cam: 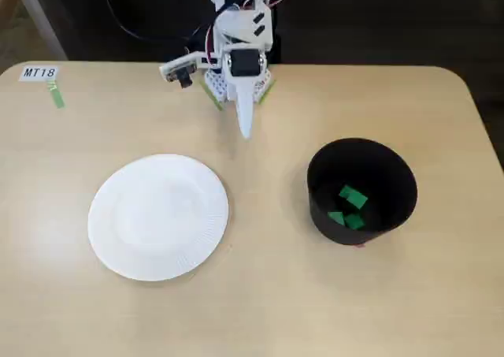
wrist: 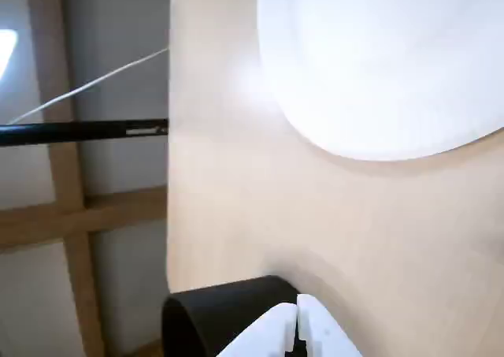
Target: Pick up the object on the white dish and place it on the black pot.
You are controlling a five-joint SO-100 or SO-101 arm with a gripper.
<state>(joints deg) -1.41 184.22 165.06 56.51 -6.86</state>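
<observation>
- We find the gripper [cam: 245, 128] moving at the far edge of the table [cam: 260, 294] in the fixed view, its white fingers [cam: 245, 114] pressed together into one downward-pointing tip — nothing held between them.
- The wrist view agrees: the two white fingertips [wrist: 315, 325] meet with only a thin seam, and no green shows there.
- The white dish [cam: 158, 216] lies below and to the left of the claw in the fixed view, and its face is bare; we see no cube on it.
- The black pot [cam: 361, 190] sits below and to the right of the claw, well apart from the dish.
- Inside the pot we count green blocks [cam: 349, 206] — about three, though at this size we cannot be sure of the number or say which one is the task's object.
- Our judgement: the carry looks finished, with nothing left on the dish for the claw to fetch.
- Were a move called for, the dish is the slightly nearer target, down-left of the tip; the pot asks for a swing down-right.
- Writing: a small white label [cam: 38, 72] far to the claw's left reads "MT18", with a strip of green tape [cam: 56, 95] just below it.
- No brand is legible on the arm.
</observation>
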